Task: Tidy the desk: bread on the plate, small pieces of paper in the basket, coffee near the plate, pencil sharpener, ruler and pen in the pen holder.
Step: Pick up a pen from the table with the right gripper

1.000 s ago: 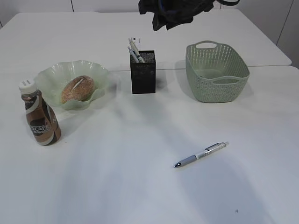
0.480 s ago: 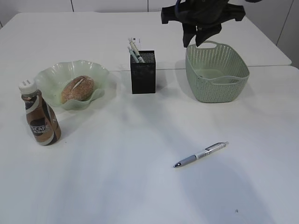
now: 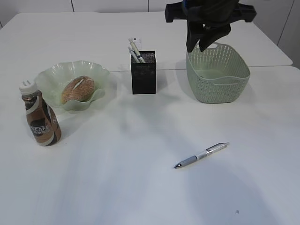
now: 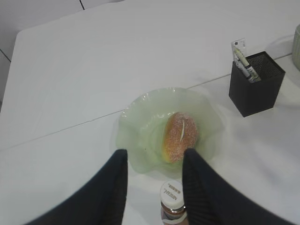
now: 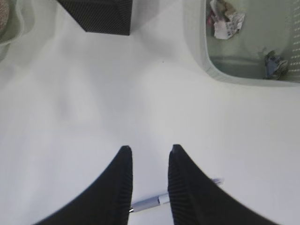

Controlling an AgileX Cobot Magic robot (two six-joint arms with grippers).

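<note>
My right pincer [image 5: 147, 180] has swung from the holder [image 3: 143, 71] toward the basket [image 3: 217, 71], parted and empty, above the pen [image 3: 200, 155] I judge next.

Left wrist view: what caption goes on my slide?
Open claw above a coffee bottle and bread on the green plate.

Exterior view, left to right along the table [image 3: 117, 187]: coffee bottle [image 3: 41, 117] at the near left, plate [image 3: 51, 77] just behind and right of it with the bread [image 3: 78, 89] on it, pen holder [image 3: 143, 72] at centre, basket [image 3: 216, 72] at right. Crumpled paper pieces [image 5: 225, 21] lie in the basket. The pen [image 3: 200, 155] lies on the table before the basket, well apart from the holder
</note>
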